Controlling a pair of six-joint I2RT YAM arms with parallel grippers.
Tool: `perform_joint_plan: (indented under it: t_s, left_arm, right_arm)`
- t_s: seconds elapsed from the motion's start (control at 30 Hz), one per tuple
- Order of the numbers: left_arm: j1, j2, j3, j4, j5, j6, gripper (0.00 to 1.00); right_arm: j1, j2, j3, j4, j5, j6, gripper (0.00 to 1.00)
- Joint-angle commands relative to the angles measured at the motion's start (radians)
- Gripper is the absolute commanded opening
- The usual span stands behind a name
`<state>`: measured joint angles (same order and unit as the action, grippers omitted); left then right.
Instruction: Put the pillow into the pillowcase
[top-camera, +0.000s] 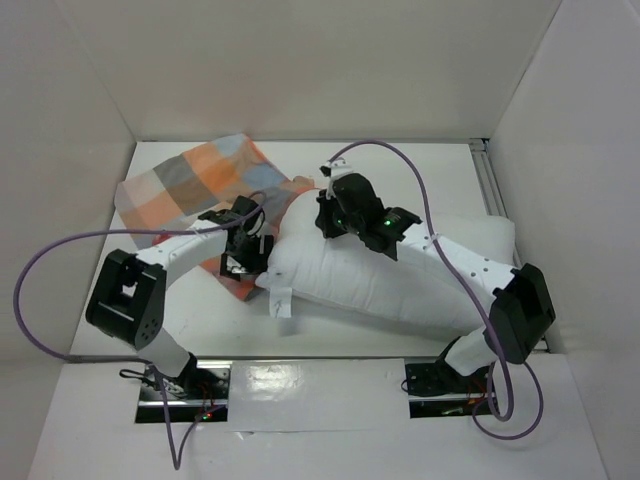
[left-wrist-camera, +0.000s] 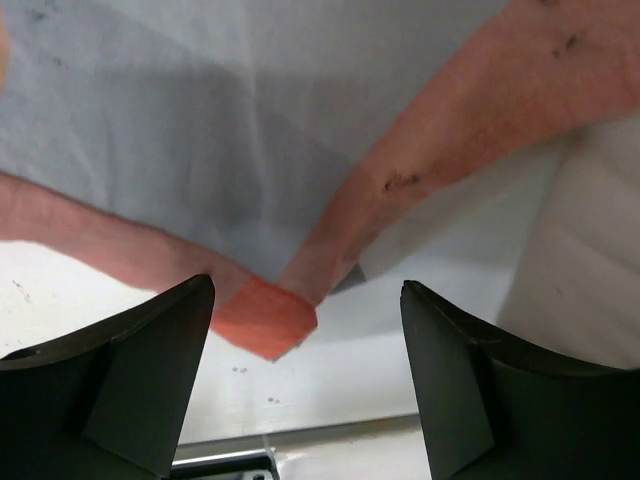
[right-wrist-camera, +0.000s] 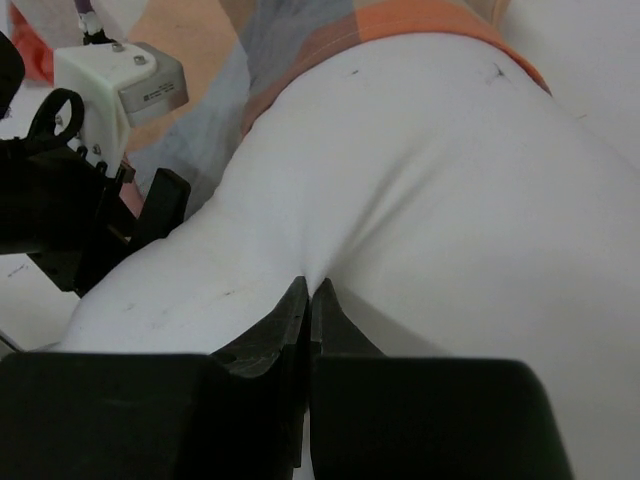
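Possibly the pillowcase (left-wrist-camera: 200, 150) hem, lower centre, slips free: left gripper (left-wrist-camera: 307, 290) gapes wide at it; right gripper (right-wrist-camera: 308, 290) seemingly pinches the pillow (right-wrist-camera: 450, 200).

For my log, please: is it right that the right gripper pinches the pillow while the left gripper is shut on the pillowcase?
Not quite: the left gripper is open, the pillowcase corner between its fingers, as the left wrist view shows. The rest stands.
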<state>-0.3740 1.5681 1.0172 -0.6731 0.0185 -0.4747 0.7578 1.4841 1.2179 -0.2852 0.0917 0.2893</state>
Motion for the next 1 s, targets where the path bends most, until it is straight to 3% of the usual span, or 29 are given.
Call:
perform_joint_plan:
  t_s: [0.0, 0.1, 0.37, 0.5, 0.53, 0.73, 0.97]
  left_arm:
    - [-0.040, 0.047, 0.046, 0.041, -0.083, -0.015, 0.89]
    - [-0.063, 0.089, 0.087, 0.041, -0.133, -0.036, 0.89]
    - [-0.072, 0.139, 0.130, 0.000, -0.198, -0.061, 0.60]
    - [-0.072, 0.118, 0.144, -0.037, -0.209, -0.070, 0.17]
    - [-0.072, 0.092, 0.155, -0.054, -0.209, -0.070, 0.00]
    - [-0.062, -0.055, 0.273, -0.242, -0.184, -0.059, 0.00]
    - [-0.020, -0.223, 0.322, -0.276, 0.017, -0.028, 0.00]
  right_arm:
    - [-0.040, -0.076, -0.014, 0.035, -0.035, -0.021, 0.00]
    - [-0.063, -0.085, -0.024, 0.035, -0.055, -0.021, 0.00]
    - [-0.103, -0.104, -0.035, 0.035, -0.064, -0.012, 0.00]
    - [-0.103, -0.104, -0.035, 0.035, -0.082, -0.012, 0.00]
    - [-0.103, -0.091, -0.023, 0.035, -0.083, -0.012, 0.00]
    - [-0.103, -0.012, 0.064, 0.037, -0.057, 0.010, 0.00]
    - [-0.040, 0.158, 0.230, 0.037, 0.016, 0.028, 0.00]
